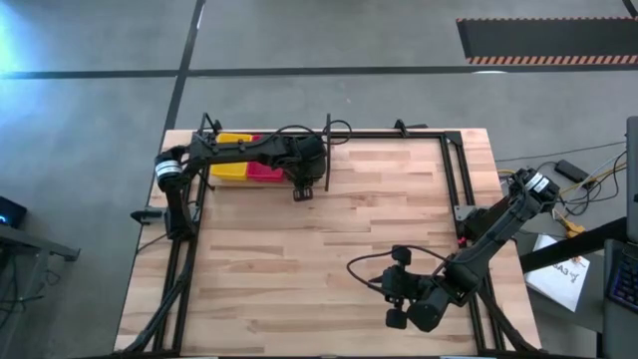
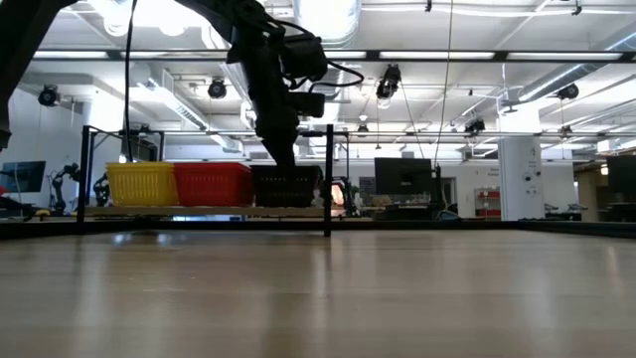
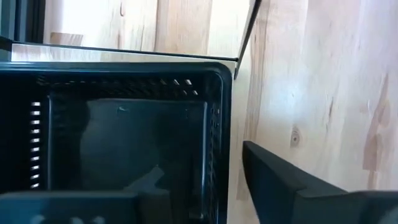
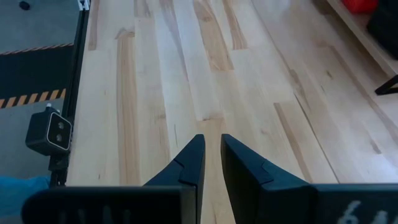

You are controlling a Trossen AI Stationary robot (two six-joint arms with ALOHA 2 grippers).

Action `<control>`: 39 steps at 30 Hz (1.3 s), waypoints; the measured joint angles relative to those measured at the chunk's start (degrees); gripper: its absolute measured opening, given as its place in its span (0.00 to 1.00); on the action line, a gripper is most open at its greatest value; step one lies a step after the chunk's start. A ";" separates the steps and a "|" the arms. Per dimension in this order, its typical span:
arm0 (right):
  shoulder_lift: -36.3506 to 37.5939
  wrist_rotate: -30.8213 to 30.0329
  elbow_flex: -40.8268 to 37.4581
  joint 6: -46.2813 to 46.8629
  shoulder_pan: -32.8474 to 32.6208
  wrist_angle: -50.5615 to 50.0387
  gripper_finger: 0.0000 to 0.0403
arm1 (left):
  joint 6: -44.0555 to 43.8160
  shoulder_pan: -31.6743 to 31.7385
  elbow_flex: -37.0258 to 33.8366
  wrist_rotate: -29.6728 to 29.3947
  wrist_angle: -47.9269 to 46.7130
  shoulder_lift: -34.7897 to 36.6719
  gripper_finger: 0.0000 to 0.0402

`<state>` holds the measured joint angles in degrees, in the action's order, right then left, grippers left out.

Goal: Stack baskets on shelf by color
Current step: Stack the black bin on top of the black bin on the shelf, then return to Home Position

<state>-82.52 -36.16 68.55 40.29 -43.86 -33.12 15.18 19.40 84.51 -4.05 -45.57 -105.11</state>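
Three baskets stand side by side on the shelf board (image 2: 199,211): yellow (image 2: 142,184), pinkish-red (image 2: 214,184) and black (image 2: 288,186). In the high view the yellow basket (image 1: 234,160) and the pinkish-red one (image 1: 265,173) show beside my left arm, which hides the black one. My left gripper (image 1: 305,179) hangs over the black basket (image 3: 124,124), open. One finger (image 3: 280,186) is outside its end wall (image 3: 219,143) with a gap showing, and the other (image 3: 62,208) is over its inside. My right gripper (image 4: 212,155) is shut over bare tabletop near the table's near right.
A black upright shelf post (image 2: 328,179) stands just beside the black basket. Thin black rods (image 1: 449,170) frame the butcher-block table. A small grey box with two lenses (image 4: 50,130) sits at the table's edge by my right arm. The wide middle of the tabletop (image 1: 379,209) is bare wood.
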 joint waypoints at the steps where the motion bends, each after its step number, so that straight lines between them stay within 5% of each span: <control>1: 0.00 0.02 0.00 0.00 0.00 0.00 0.11 | -0.01 0.00 0.00 -0.04 -0.21 0.08 0.31; 7: 0.01 0.05 0.16 0.09 0.00 -0.06 0.11 | 0.13 0.02 0.71 -0.21 -3.51 1.48 0.38; 21: 0.48 0.63 0.24 -0.17 -0.15 -0.46 0.11 | 0.13 0.00 -0.14 -8.31 -5.43 2.29 0.38; 32: 2.35 1.66 0.28 0.31 -0.79 -0.68 0.11 | -0.16 -1.33 1.22 -8.35 -11.63 3.46 0.38; 39: 10.76 1.65 -1.27 -0.15 -1.21 -6.68 0.11 | -12.41 -5.62 2.31 -8.30 -12.91 9.29 0.38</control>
<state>-71.76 -34.51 67.28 40.14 -45.07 -39.80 2.77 13.77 86.82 -12.35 -58.48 -95.82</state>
